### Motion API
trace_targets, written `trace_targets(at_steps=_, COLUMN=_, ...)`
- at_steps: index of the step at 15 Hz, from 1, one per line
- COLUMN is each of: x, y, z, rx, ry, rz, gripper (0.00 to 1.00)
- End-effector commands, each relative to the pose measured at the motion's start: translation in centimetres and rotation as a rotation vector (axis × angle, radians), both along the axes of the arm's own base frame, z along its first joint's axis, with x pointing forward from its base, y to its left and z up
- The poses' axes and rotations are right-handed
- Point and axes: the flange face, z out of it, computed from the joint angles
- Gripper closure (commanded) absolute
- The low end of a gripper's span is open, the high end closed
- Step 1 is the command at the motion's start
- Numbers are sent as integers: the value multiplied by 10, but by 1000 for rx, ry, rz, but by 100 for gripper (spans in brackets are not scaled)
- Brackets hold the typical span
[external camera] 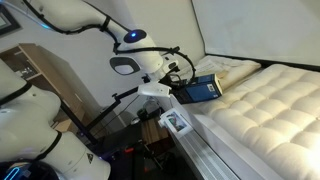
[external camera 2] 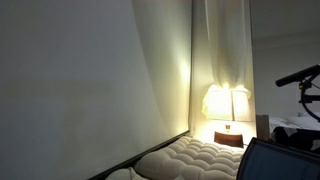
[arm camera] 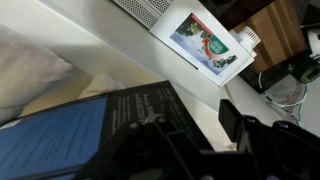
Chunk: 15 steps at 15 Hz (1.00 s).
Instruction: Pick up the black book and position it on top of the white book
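While the white robot arm [external camera: 140,62] reaches in from 9 o'clock in an exterior view, its gripper [external camera: 183,90] sits just right of centre. The jaws are roughly half closed, clamped on the near edge of the black book [external camera: 205,88], which is thick and rectangular with a dark blue-black cover. The book is tilted at the near corner of the quilted cream mattress [external camera: 270,110]. Can't tell whether its far edge touches the quilting.

At 6 o'clock from the gripper is the white book [external camera: 177,122]: thin, flat, white cover with a small printed picture. It lies beside the bed, well apart from the black book. A cream pillow [external camera: 232,68] is at 1 o'clock from the black book.

In an exterior view there's bare wall on the left, then a pale curtain [external camera 2: 215,50], then a lit table lamp [external camera 2: 228,103] at 3 o'clock. The mattress is at 6 o'clock. A dark slanted slab [external camera 2: 275,160] is at 5 o'clock; too dim to identify.

Wrist view:
- Black book fills 8 o'clock, blue panel left, dark lettered panel right.
- Dark gripper fingers [arm camera: 230,120] at 5 o'clock, on the book's right edge.
- White book at 1 o'clock, flat on a white ledge [arm camera: 110,45].
- Brown wooden cabinet [arm camera: 280,25] at 2 o'clock.
- Tangled cables [arm camera: 285,85] at 3 o'clock.
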Motion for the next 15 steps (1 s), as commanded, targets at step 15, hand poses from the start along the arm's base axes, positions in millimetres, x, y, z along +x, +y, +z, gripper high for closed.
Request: trace_targets(at_steps=15, x=-9, y=33, z=92, rx=-143, ry=-113, rz=91, gripper=71)
